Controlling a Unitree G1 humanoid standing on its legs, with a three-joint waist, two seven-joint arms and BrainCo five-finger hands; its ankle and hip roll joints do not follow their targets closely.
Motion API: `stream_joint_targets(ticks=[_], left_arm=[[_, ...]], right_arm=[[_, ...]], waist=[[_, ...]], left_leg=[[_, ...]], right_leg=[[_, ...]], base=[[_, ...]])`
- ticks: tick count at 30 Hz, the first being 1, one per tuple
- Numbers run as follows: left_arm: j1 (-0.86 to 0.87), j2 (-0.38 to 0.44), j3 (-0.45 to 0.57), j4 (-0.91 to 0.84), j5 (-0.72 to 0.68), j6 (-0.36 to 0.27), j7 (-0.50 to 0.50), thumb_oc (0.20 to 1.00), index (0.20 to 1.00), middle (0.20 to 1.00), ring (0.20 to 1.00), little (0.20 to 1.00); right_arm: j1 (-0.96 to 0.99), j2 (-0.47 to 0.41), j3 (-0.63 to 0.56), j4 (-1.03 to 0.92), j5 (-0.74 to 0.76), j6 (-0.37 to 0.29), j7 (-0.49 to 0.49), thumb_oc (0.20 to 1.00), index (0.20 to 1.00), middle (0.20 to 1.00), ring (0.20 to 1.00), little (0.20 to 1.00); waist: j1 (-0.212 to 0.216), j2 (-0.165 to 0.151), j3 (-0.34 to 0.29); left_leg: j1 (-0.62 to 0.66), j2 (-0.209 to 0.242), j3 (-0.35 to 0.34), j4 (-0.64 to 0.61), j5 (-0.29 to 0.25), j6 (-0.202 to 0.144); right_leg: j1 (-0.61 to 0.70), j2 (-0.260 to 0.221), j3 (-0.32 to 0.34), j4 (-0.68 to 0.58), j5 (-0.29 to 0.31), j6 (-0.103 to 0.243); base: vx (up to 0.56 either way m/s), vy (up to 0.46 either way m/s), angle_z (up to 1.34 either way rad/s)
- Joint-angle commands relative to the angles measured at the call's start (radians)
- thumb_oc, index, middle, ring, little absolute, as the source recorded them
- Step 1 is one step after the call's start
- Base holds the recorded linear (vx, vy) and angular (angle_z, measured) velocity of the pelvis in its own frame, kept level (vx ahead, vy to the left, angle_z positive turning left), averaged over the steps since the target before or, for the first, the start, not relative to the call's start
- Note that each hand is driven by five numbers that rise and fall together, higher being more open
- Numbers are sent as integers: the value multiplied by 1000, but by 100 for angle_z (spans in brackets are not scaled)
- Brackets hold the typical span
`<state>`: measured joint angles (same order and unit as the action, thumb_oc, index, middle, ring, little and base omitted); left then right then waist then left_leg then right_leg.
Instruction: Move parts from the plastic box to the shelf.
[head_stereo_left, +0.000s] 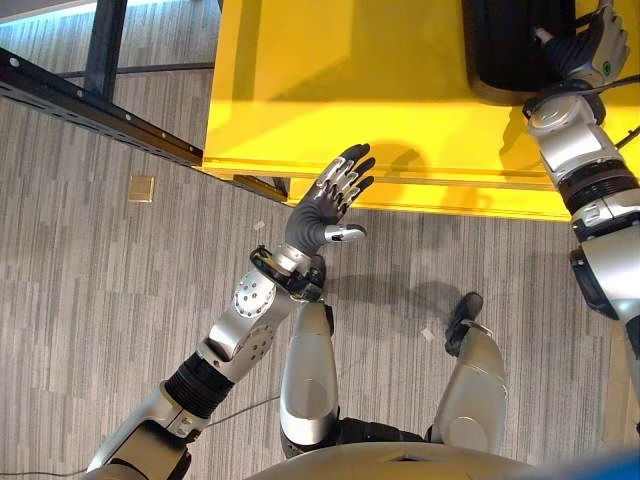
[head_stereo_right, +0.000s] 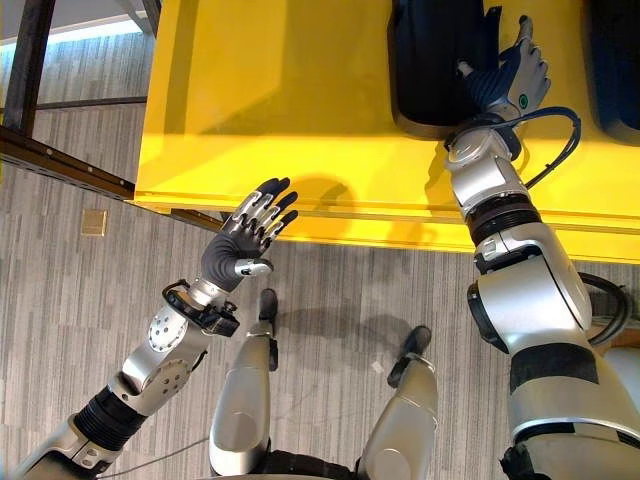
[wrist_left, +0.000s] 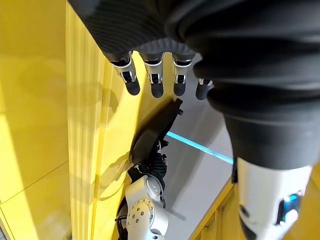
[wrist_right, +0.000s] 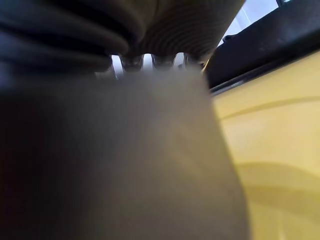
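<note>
On the far left a dark metal frame (head_stereo_left: 90, 95) stands over the grey floor (head_stereo_left: 90, 300), and a small tan square (head_stereo_left: 141, 188) lies on the floor near it. To the right of this, the left hand (head_stereo_left: 325, 205) is raised in front of the near edge of the yellow surface (head_stereo_left: 330, 90). Its fingers are straight and a little spread, the thumb stands out to the side, and it holds nothing.

Further right, a black part (head_stereo_right: 430, 60) lies on the far side of the yellow surface. The right hand (head_stereo_right: 510, 75) is at the right side of this part, touching it or very close. The right wrist view is mostly covered by something dark and close, so I cannot tell if the fingers are around the part or only beside it. Another dark object (head_stereo_right: 615, 60) shows at the far right edge.

I think the robot is at the step of taking or placing this part. The risk is a weak grip on one side only: the part looks wide, so it could tilt or slip when it is lifted. The right forearm is also low over the yellow edge and could knock against it.
</note>
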<state>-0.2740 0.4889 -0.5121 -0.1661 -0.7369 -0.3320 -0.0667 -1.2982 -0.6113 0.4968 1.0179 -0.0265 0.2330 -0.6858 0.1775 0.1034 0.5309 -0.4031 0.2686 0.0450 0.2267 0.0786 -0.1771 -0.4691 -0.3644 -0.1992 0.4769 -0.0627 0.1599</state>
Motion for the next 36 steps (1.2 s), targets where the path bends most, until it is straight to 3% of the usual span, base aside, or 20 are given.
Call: stream_joint_targets(ticks=[1, 6, 11, 14, 16, 17, 23, 28, 31, 34, 36], left_arm=[[-3, 19, -22, -122, -13, -47, -18, 1000, 1000, 1000, 1000, 1000], [0, 19, -29, -121, -19, -45, -22, 1000, 1000, 1000, 1000, 1000], [12, 18, -36, -121, -7, -62, -17, 1000, 1000, 1000, 1000, 1000], [21, 18, -34, -124, -1, -72, -18, 1000, 1000, 1000, 1000, 1000], [34, 14, -28, -134, -6, -75, -17, 1000, 1000, 1000, 1000, 1000], [34, 13, -23, -135, -23, -75, -21, 1000, 1000, 1000, 1000, 1000], [92, -4, 28, -140, -16, -95, -53, 1000, 1000, 1000, 1000, 1000], [148, -13, 68, -146, -50, -105, -105, 1000, 1000, 1000, 1000, 1000], [203, -39, 96, -156, -11, -119, -114, 1000, 1000, 1000, 1000, 1000], [261, -59, 133, -161, 30, -145, -101, 1000, 1000, 1000, 1000, 1000], [295, -66, 161, -152, 34, -171, -115, 1000, 1000, 1000, 1000, 1000]], right_arm=[[-106, -35, 25, -23, -41, -17, -81, 1000, 1000, 1000, 1000, 1000], [-110, -37, 16, -17, -71, -24, -132, 1000, 1000, 1000, 1000, 1000], [-103, -41, -4, -54, -60, -88, -181, 1000, 1000, 1000, 1000, 1000], [-90, -33, -31, -96, -42, -154, -211, 1000, 1000, 1000, 1000, 1000], [-56, -16, -86, -189, -6, -281, -245, 1000, 1000, 1000, 1000, 1000], [-48, -14, -105, -216, -11, -308, -249, 1000, 1000, 1000, 1000, 1000], [124, 11, -237, -532, 28, -342, -164, 1000, 1000, 1000, 1000, 1000], [314, 57, -325, -769, 168, -372, -58, 1000, 1000, 1000, 1000, 1000], [537, 118, -350, -981, 205, -361, 10, 1000, 1000, 1000, 1000, 1000], [831, 187, -335, -1133, 229, -399, 72, 1000, 1000, 1000, 1000, 1000], [1002, 184, -324, -1176, 262, -423, 140, 1000, 1000, 1000, 1000, 1000]], waist=[[22, 14, -11], [22, 15, -11], [18, 14, -11], [15, 13, -11], [8, 11, -11], [7, 10, -11], [-23, -1, -11], [-60, -18, -11], [-103, -34, -26], [-161, -53, -68], [-193, -63, -102]], left_leg=[[22, 6, 113, 34, -27, 59], [29, 4, 113, 31, -28, 59], [39, 3, 116, 29, -30, 60], [56, 0, 119, 22, -32, 61], [82, -4, 122, 14, -35, 61], [85, -4, 122, 10, -31, 62], [153, -12, 127, -3, -46, 67], [219, -5, 137, -28, -47, 69], [272, 9, 161, -60, -43, 69], [327, 23, 195, -104, -35, 68], [358, 29, 222, -129, -30, 70]], right_leg=[[-5, 34, -51, 78, -34, -35], [4, 36, -52, 67, -31, -33], [14, 37, -51, 63, -31, -34], [28, 41, -48, 53, -30, -34], [52, 44, -44, 40, -30, -33], [54, 46, -44, 33, -24, -34], [114, 52, -24, 6, -23, -34], [179, 61, -5, -43, -11, -34], [225, 68, 10, -91, 6, -30], [275, 81, 29, -153, 21, -24], [304, 91, 38, -194, 31, -20]], base=[[0, 0, 0], [0, 0, 0], [0, 0, 0], [0, 0, 0], [-5, 17, 0], [-1, 40, -1], [5, 22, -1], [9, 14, -3], [40, 36, -18], [60, 83, -27], [52, 75, -26]])
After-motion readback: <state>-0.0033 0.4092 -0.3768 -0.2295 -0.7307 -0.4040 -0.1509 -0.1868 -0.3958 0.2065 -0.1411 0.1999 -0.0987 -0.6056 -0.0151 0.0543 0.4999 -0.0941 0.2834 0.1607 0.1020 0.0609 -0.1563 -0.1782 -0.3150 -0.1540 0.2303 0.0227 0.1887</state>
